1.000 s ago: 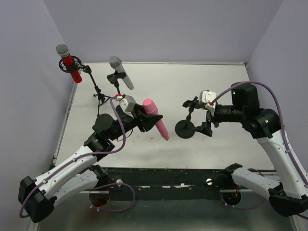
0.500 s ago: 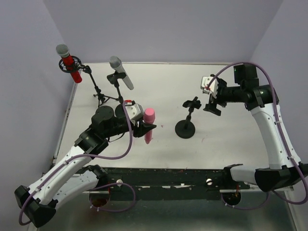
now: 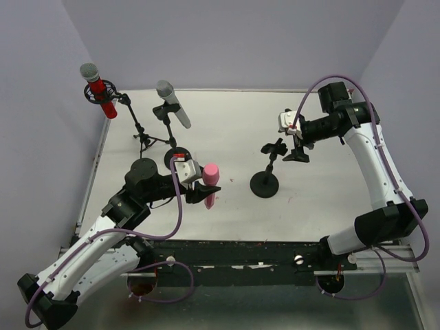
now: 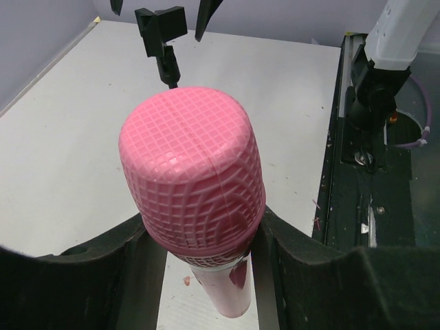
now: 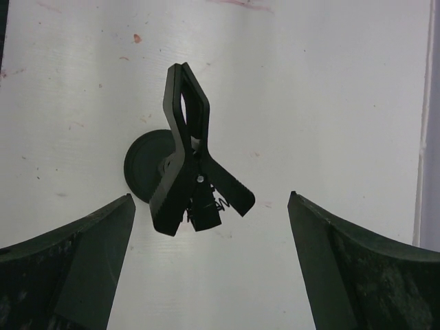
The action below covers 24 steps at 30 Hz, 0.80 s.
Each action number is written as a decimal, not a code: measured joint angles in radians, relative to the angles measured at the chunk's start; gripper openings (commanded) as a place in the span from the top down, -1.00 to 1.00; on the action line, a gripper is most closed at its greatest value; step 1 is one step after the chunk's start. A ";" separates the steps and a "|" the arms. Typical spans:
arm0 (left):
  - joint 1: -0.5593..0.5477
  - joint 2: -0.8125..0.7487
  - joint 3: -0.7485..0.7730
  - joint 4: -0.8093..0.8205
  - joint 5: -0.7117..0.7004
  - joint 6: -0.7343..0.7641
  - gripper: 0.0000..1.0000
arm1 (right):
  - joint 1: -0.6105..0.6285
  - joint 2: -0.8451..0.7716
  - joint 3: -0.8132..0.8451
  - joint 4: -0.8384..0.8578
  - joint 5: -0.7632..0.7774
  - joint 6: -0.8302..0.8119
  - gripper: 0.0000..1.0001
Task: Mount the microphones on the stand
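— Microphones, how many?
— Three. One red microphone (image 3: 101, 93) with a silver head, mounted at the far left. One silver-grey microphone (image 3: 173, 103), mounted just to its right. One pink microphone (image 3: 210, 180), on no stand, held up above the worktop (image 3: 227, 117).

— Stands?
— Three. The left stand (image 3: 143, 139), a tripod, carries the red one. The middle stand (image 3: 168, 127) carries the grey one. The right stand (image 3: 265, 183), with a round base, carries nothing; its black clip (image 3: 275, 147) sits on top.

— Tools?
— Two. The left tool (image 4: 205, 271) is closed around the pink microphone just under its head and holds it upright, head up. The right tool (image 5: 211, 199) is spread wide and grips nothing. In its wrist view the clip shows between the two fingers without touching either. From above, the tool sits just right of the clip.
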 measured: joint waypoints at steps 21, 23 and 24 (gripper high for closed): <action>0.023 0.023 -0.005 0.003 0.049 0.001 1.00 | 0.000 0.083 0.013 -0.022 -0.077 -0.082 -0.67; 0.024 0.025 -0.006 0.005 0.051 0.001 1.00 | 0.000 0.083 0.008 -0.023 -0.077 -0.082 -0.58; 0.025 0.026 -0.006 0.006 0.051 0.000 1.00 | 0.000 0.082 0.006 -0.023 -0.077 -0.082 -0.43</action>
